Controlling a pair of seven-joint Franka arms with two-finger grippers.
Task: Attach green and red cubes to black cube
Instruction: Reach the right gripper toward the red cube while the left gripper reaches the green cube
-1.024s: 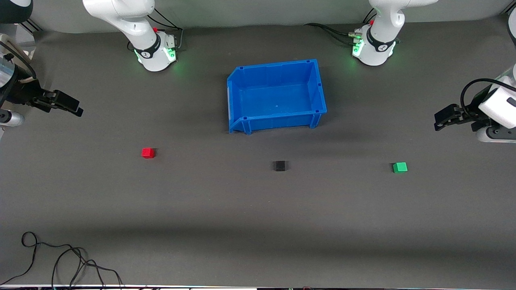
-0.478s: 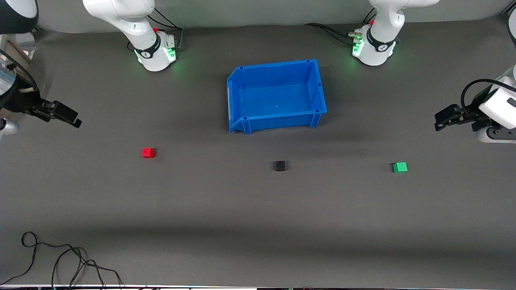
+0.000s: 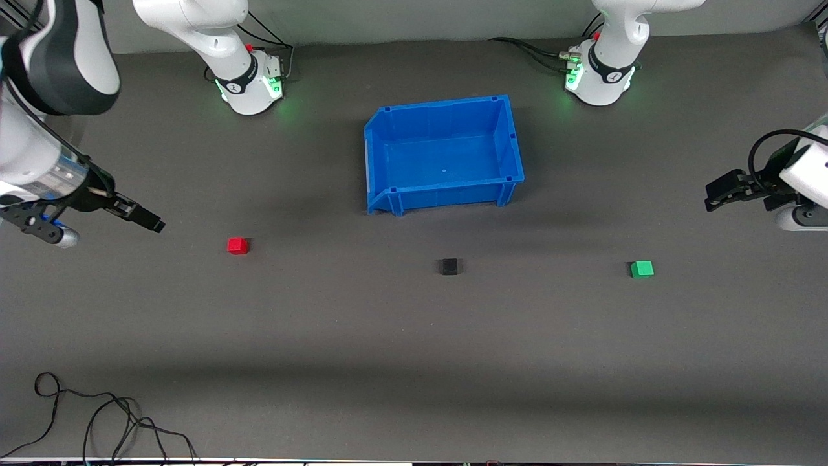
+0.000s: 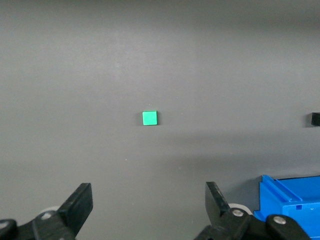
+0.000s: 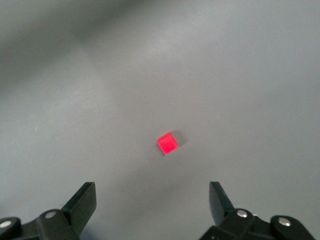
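R gripper (image 3: pixel 152 224) swung closer to red cube (image 3: pixel 237 245), wide open, empty. L gripper (image 3: pixel 715 197) wide open, empty, above table near green cube (image 3: pixel 642 268), barely shifted. Black cube (image 3: pixel 448 266) untouched; picking not started.

Matt table (image 3: pixel 414 336), glossy plastic bin (image 3: pixel 446 194).

Black cube (image 3: pixel 448 266) lies between red cube (image 3: pixel 237 245) and green cube (image 3: pixel 642 268).

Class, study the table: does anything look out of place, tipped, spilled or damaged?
Nothing stands out. The red cube, black cube and green cube sit flat and apart; the blue bin stands upright and empty.
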